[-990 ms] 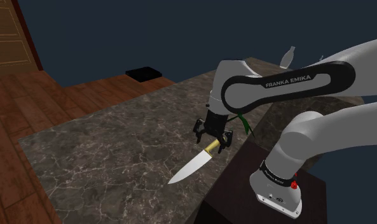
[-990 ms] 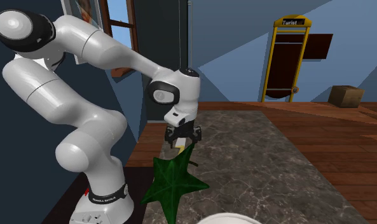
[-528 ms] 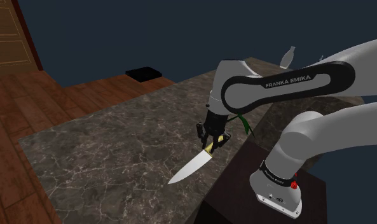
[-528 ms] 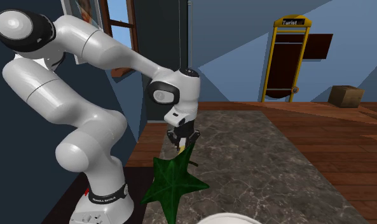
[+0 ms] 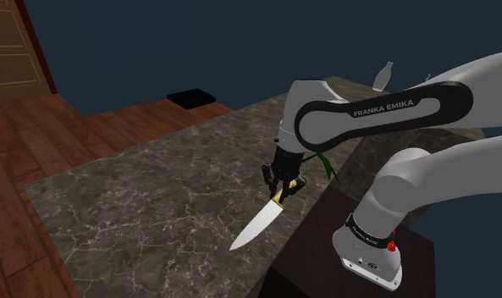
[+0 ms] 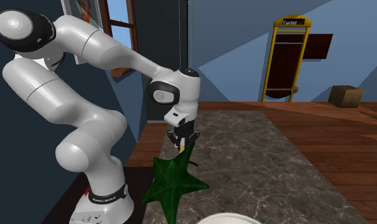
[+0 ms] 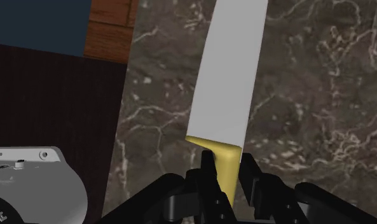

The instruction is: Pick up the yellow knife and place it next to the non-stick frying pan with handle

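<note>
The knife has a pale blade and a short yellow handle. It lies on the dark marble counter near that counter's edge by my stand, blade pointing toward the shoulder view's lower left. My gripper points down at it, shut on the handle. In the wrist view both fingers clasp the yellow handle, and the blade runs straight away from the gripper. In the second exterior view the gripper sits just behind a green star-shaped leaf.
A flat black object lies beyond the counter's far end. The green leaf hangs beside the arm's wrist. A white rounded rim shows at the second exterior view's lower edge. My stand borders the counter; wooden floor lies around.
The fingers went from wide apart to shut on the yellow handle. The blade has swung slightly, its tip shifting toward the shoulder view's lower right.
</note>
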You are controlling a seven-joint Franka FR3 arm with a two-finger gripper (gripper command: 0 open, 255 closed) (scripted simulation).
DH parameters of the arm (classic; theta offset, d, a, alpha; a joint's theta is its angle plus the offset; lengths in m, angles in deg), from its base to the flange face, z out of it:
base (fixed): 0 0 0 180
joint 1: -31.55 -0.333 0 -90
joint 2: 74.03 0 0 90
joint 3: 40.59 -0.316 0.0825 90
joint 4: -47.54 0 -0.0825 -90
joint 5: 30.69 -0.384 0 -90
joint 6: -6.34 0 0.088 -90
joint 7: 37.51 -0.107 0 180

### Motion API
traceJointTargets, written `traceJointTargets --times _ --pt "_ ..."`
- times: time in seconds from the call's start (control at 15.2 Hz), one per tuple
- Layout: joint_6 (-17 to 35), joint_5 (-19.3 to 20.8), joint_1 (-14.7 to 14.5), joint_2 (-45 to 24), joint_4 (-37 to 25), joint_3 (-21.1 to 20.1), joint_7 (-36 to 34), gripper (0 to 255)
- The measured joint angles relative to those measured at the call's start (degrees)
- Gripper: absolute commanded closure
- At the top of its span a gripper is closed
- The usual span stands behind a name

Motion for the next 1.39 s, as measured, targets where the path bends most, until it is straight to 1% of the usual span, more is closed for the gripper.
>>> traceJointTargets --times 0.4,1.06,1.39 --pt "-5.0 2.2 0.1 3.1 -1.9 2.3 -1.1 255" --pt "-14.3 6.4 0.7 7.3 -7.3 6.5 -3.0 255" --pt "-18.2 8.1 1.2 8.2 -10.4 8.2 -3.9 255"
